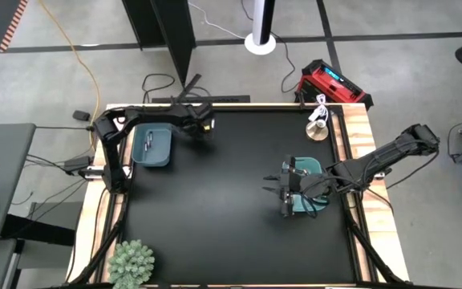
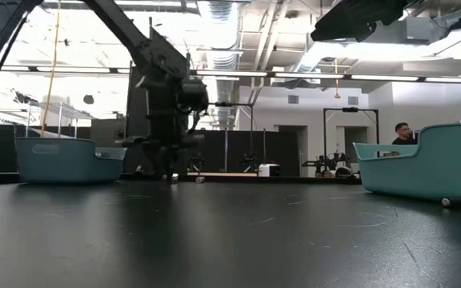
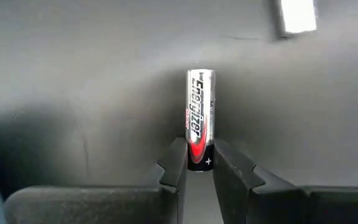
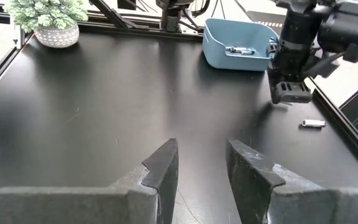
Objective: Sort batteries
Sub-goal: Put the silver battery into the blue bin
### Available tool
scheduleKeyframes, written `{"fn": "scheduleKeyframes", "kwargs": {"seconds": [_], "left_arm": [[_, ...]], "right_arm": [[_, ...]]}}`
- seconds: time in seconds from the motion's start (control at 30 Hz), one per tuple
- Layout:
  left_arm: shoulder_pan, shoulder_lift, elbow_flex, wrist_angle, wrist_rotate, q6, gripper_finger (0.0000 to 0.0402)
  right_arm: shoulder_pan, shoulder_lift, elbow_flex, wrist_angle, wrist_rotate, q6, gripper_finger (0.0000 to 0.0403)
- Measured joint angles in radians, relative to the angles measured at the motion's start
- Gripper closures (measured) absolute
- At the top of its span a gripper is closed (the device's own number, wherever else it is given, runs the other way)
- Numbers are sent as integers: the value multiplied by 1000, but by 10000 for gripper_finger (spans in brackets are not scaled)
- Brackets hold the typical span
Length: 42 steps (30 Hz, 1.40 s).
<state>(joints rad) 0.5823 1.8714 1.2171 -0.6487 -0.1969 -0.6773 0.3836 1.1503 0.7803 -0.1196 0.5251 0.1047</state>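
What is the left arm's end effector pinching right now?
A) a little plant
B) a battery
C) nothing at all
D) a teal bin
B: in the left wrist view the left end effector has its two dark fingers closed on the plus end of a silver battery.

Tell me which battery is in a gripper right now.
The silver Energizer battery, clamped at its plus end by the left gripper. The others lie loose: two on the table, some in the bin.
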Motion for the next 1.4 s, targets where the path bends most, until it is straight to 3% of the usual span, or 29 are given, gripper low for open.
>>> {"fn": "scheduleKeyframes", "kwargs": {"seconds": [0.27,0.6,0.77,0.97,1.13,1.4], "left_arm": [[-47,-129,10,-52,-80,0,348],[-83,-417,-19,-343,-223,-103,348],[-53,-504,-72,-461,-228,-160,348],[-15,-532,-151,-486,-228,-173,347],[13,-528,-190,-491,-250,-184,321],[13,-555,-191,-489,-266,-184,247]], "right_arm": [[0,0,0,0,0,0,253],[0,0,0,0,0,-4,253],[0,0,0,0,0,-5,253],[0,0,0,1,0,-8,253],[0,0,0,1,0,-8,253],[0,0,0,1,0,-8,253]]}}
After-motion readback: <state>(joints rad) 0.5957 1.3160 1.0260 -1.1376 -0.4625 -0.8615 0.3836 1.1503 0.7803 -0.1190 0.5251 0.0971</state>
